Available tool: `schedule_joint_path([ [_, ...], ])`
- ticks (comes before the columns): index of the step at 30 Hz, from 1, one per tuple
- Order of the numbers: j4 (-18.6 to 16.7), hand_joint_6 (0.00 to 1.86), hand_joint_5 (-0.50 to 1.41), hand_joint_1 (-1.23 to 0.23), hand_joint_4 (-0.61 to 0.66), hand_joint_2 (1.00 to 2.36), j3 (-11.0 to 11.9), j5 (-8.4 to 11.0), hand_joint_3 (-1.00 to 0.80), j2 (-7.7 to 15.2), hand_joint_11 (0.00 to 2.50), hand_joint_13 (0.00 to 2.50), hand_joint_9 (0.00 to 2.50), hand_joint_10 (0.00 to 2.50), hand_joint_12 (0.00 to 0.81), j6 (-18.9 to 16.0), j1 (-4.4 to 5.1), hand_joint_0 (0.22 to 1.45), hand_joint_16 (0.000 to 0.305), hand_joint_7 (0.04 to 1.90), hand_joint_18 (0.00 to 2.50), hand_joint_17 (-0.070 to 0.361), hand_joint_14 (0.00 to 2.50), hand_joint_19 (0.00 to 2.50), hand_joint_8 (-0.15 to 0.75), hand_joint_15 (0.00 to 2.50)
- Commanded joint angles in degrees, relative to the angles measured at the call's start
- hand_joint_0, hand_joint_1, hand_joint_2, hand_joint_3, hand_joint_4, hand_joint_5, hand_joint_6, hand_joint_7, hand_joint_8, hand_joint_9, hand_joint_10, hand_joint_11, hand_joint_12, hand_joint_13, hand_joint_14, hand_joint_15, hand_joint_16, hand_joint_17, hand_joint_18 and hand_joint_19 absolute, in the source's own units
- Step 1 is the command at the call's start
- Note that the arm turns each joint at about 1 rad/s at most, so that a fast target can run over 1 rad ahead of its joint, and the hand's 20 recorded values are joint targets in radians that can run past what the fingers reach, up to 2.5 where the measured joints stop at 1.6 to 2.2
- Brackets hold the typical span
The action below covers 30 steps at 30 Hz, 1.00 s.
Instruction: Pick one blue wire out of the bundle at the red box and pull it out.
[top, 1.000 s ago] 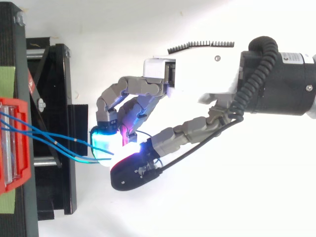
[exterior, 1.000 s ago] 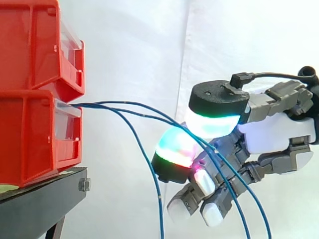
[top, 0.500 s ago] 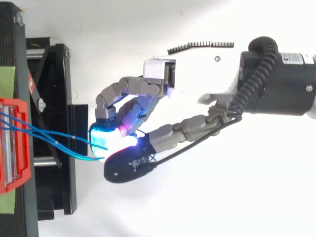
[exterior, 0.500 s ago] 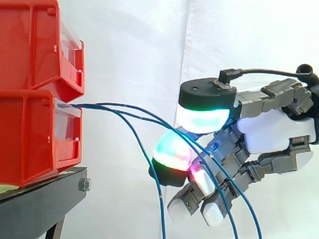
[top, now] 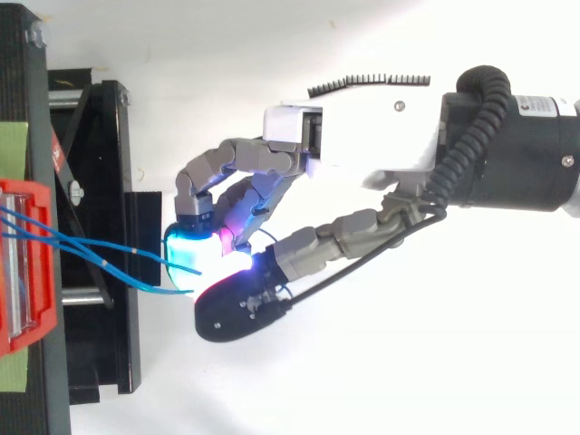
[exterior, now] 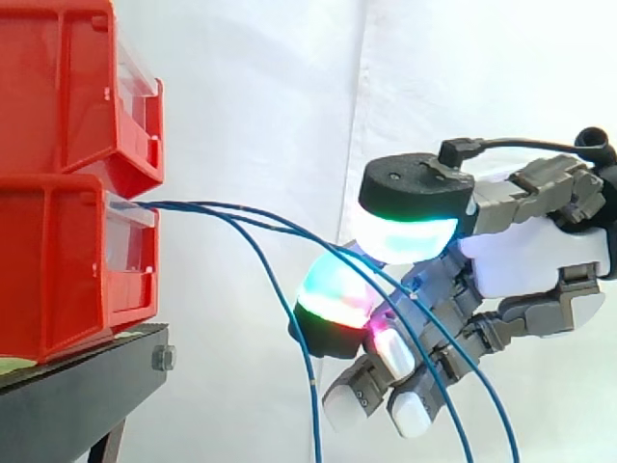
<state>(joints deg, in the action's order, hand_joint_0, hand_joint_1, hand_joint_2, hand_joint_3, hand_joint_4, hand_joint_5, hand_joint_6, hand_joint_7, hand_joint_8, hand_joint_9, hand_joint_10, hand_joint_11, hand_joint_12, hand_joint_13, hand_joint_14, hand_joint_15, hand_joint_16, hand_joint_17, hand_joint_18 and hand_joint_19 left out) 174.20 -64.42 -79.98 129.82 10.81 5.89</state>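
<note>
Hand (exterior: 530,260) shifted its thumb (exterior: 415,188) back; thin blue wires (exterior: 207,204) arc from red box (exterior: 58,260).

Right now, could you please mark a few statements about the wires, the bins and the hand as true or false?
1. The blue wires come out of the lower red bin. True.
2. The hand is open and clear of the wires. False: it is curled, with two wires running between its glowing pads.
3. All the wires run through the hand. False: a third wire hangs free beside it, on the bins' side.
4. The red bins rest on a black stand. True.
</note>
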Motion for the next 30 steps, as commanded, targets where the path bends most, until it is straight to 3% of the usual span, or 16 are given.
schedule_joint_path([
  [1, 0.0, 0.84, -0.2, -0.79, 0.22, 1.01, 0.0, -0.09, -0.35, 0.0, 0.66, 0.63, 0.84, 0.02, 0.454, 0.0, 0.0, 0.63, 0.063, 1.0, 0.67, 0.142, 0.01, 0.42, 0.367, 0.28],
  [8, 0.0, 0.84, -0.19, -0.71, 0.24, 1.01, 0.0, -0.26, -0.38, 0.0, 0.66, 0.63, 0.86, 0.02, 0.454, 0.0, 0.0, 0.6, 0.063, 0.99, 0.67, 0.142, 0.01, 0.43, 0.374, 0.28],
  [15, 0.0, 0.88, -0.21, -0.78, 0.18, 1.02, 0.0, -0.35, -0.24, 0.0, 0.68, 0.64, 0.84, 0.02, 0.455, 0.0, 0.0, 0.63, 0.063, 1.11, 0.68, 0.143, 0.01, 0.41, 0.372, 0.28],
  [19, 0.0, 0.92, -0.22, -0.79, 0.2, 1.02, 0.0, -0.35, -0.15, 0.0, 0.7, 0.64, 0.83, 0.02, 0.456, -0.09, 0.0, 0.63, 0.064, 1.04, 0.68, 0.143, 0.01, 0.41, 0.371, 0.29],
  [24, 0.0, 0.92, -0.23, -0.71, 0.25, 1.02, 0.0, -0.35, -0.23, 0.0, 0.71, 0.64, 0.84, 0.02, 0.457, -0.09, 0.0, 0.6, 0.064, 0.97, 0.68, 0.144, 0.01, 0.43, 0.374, 0.29],
  [30, 0.0, 0.91, -0.22, -0.67, 0.23, 1.02, 0.0, -0.35, -0.21, 0.0, 0.71, 0.64, 0.86, 0.02, 0.461, 0.0, 0.0, 0.59, 0.065, 1.02, 0.68, 0.146, 0.01, 0.44, 0.384, 0.29],
])
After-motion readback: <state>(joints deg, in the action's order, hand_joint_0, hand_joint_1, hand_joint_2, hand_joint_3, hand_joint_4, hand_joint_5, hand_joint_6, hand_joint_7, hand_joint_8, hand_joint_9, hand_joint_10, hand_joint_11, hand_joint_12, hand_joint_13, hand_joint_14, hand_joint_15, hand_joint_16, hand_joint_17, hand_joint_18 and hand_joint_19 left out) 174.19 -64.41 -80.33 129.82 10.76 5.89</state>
